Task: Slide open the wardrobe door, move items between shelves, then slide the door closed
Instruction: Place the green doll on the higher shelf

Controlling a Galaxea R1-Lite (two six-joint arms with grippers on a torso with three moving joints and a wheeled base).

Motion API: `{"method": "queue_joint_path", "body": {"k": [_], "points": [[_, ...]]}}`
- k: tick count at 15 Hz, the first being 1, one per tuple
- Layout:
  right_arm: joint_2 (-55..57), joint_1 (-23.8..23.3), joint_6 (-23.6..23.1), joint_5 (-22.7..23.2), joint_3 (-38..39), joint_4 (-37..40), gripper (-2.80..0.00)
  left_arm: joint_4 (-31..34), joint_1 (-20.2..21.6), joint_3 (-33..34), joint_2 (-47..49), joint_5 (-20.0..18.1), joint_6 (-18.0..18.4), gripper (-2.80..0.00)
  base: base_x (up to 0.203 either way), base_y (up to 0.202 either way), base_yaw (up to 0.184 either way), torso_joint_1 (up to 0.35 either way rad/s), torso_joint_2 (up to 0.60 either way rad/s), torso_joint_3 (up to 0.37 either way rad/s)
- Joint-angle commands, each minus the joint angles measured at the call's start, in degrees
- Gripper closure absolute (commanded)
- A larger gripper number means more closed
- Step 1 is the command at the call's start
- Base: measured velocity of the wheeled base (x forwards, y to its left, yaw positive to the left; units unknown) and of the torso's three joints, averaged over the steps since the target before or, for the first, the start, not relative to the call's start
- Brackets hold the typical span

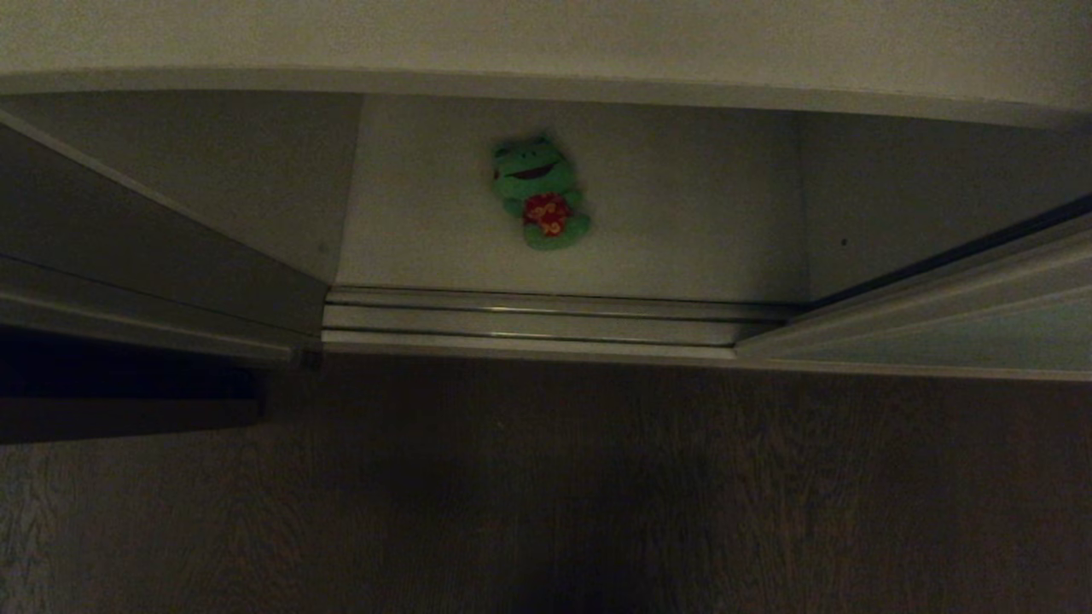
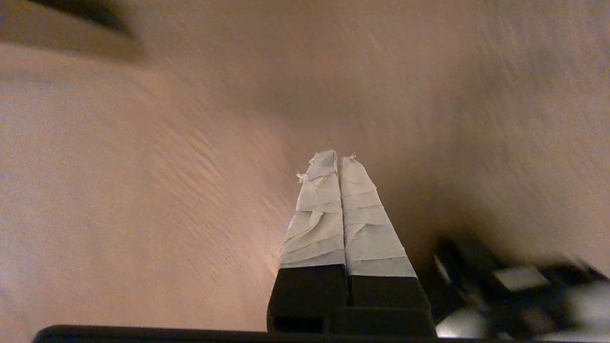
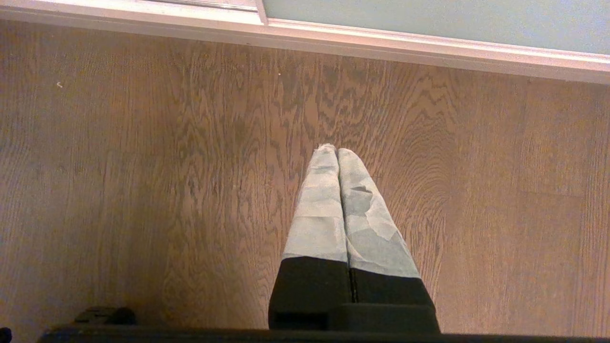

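Head view is showing the wardrobe interior with no arm in frame: green frog (image 1: pixel 540 192) is lying on the white shelf (image 1: pixel 682 222), upper centre of the frame, face up, red flowered belly showing, well apart from the walls. The blue toy is not showing in any view. Sliding wardrobe door (image 1: pixel 955 328) is sitting at the right edge, pulled aside, leaving the metal track (image 1: pixel 546 320) exposed across the middle; wood floor (image 1: pixel 546 495) is filling the lower half. Only the wrist views are showing the grippers. Left gripper (image 2: pixel 337 159) is sitting in the centre of its frame over blurred wood floor, taped fingers (image 2: pixel 317 214) pressed together, holding nothing. Right gripper (image 3: pixel 336 150) is likewise hanging over sharp wood grain, fingers together and empty, with the door's pale panel and light frame running along the top of that frame.
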Motion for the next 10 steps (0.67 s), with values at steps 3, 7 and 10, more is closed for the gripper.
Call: {"method": "queue_joint_path", "body": {"k": [3, 7, 10], "points": [[-0.1, 0.0, 0.0, 0.0, 0.0, 0.0, 0.00, -1.7, -0.1, -5.1, 29.6, -6.3, -0.8, 0.00, 0.000, 0.000, 0.000, 0.000, 0.00, 0.000], [-0.2, 0.0, 0.0, 0.0, 0.0, 0.0, 0.00, -8.5, -2.5, -14.3, 51.1, -10.5, -2.1, 0.00, 0.000, 0.000, 0.000, 0.000, 0.00, 0.000], [-0.2, 0.0, 0.0, 0.0, 0.0, 0.0, 0.00, -11.2, -4.8, -24.4, 64.4, -11.5, -3.9, 0.00, 0.000, 0.000, 0.000, 0.000, 0.00, 0.000]]}}
